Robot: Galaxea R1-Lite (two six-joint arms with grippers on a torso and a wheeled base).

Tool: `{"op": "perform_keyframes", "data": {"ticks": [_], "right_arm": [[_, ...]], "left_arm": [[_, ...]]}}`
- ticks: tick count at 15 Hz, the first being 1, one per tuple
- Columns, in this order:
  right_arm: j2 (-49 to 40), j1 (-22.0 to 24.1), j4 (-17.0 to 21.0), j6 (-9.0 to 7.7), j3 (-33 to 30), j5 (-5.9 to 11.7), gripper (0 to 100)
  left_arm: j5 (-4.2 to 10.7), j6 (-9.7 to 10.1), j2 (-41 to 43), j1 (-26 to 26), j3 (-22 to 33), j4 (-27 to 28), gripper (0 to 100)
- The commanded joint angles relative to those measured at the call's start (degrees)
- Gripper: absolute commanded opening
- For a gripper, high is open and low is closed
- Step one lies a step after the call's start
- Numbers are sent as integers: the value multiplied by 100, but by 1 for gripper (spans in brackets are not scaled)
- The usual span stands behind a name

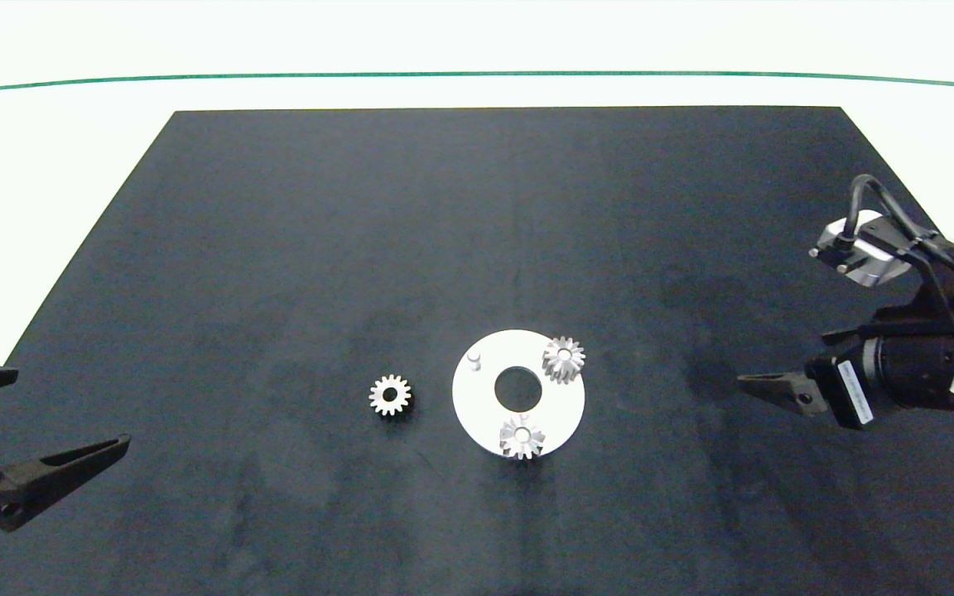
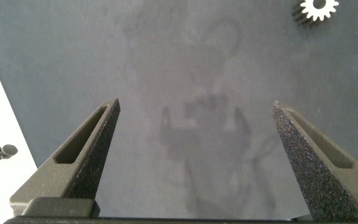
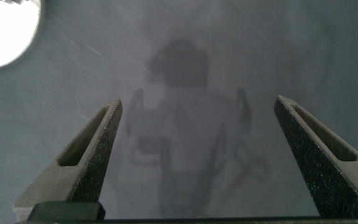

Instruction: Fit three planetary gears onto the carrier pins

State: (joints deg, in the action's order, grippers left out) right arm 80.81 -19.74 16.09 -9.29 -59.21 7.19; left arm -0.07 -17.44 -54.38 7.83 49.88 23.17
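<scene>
A white round disc [image 1: 477,403] with a large central hole lies on the dark mat, right of centre. Two planetary gears sit on its carrier pins, one [image 1: 564,358] at the far right of the disc and one [image 1: 522,437] at its near edge. One carrier pin [image 1: 474,359] stands bare at the far left of the disc. A loose gear [image 1: 390,395] [image 2: 319,7] lies flat on the mat just left of the disc. My left gripper [image 1: 73,407] [image 2: 196,106] hovers open at the near left, empty. My right gripper [image 1: 763,385] [image 3: 197,102] is open and empty to the disc's right, with the disc [image 3: 2,34] at the edge of its wrist view.
The dark mat [image 1: 278,248] covers most of a white table [image 1: 46,165]. A green line [image 1: 477,74] runs across the table beyond the mat. The right arm's wrist camera and cables [image 1: 866,244] stand above the mat's right edge.
</scene>
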Motion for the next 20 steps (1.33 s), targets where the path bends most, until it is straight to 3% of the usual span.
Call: {"op": "perform_keyframes", "data": {"ticks": [1,5,8,14,15,17,18,20], "right_arm": [[-593,137,26,-135,234,-16,100],[-980,93,781,-196,-223,-34,100],[-988,40,817,-187,-346,-183,100],[-962,-74,817,-152,-310,-218,100],[-980,-74,817,-143,-310,-218,100],[-997,-74,825,-73,-310,-209,100],[-997,-74,825,-73,-302,-218,100],[-1024,-74,825,-82,-275,-209,100]], "left_arm": [[7,-5,-81,8,-23,20,100],[192,-5,-644,52,30,29,100],[192,31,-960,246,30,29,100],[245,329,-1250,782,-5,29,100],[420,373,-1268,1133,-5,38,100],[1044,690,-1444,1916,-31,20,100],[1282,830,-1584,2188,-23,-23,100],[1361,962,-1778,2417,-31,-50,100]]}}
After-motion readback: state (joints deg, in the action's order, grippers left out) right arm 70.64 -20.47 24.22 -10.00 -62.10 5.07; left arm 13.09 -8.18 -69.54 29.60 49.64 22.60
